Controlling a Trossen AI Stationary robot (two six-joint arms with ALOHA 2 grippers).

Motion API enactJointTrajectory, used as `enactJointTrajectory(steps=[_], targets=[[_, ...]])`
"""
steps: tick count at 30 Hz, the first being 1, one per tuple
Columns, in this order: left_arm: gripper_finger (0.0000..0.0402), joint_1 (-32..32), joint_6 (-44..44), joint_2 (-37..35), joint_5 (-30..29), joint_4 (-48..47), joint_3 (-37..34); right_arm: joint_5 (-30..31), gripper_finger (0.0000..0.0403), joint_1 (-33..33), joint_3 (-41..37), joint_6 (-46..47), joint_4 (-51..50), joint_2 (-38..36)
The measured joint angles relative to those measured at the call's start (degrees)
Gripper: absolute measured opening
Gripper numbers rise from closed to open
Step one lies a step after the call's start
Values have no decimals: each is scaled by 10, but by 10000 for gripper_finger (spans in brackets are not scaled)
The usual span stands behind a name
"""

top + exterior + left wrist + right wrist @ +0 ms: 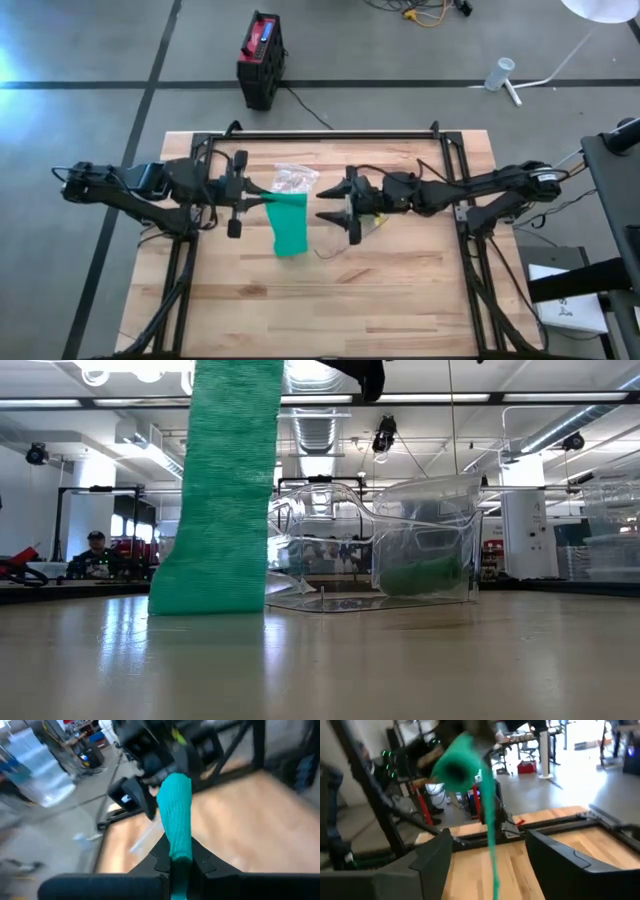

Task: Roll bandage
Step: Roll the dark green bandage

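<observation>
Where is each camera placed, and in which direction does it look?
High: above, looking down on the table, both arms, green bandage.
Low: at table height, facing the room; bandage, plastic bag.
Left wrist: its fingers pinch the bandage.
Right wrist: its fingers open, bandage ahead.
All share the bandage.

Bandage (289, 224) green (teal-tinged in left wrist view); table (400, 290) pale wood grain; bag (400, 550) clear; arms dark.
</observation>
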Motion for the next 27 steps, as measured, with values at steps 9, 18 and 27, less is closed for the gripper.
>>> enactJointTrajectory(steps=[9,18,27], targets=[[8,-5,227,38,-74,-34,0,-52,286,-34,46,67,3,2],[8,-10,306,55,-76,-35,37,-51,302,-45,62,65,68,53],[8,-24,336,55,-121,-36,47,-62,279,-35,65,-15,123,88]])
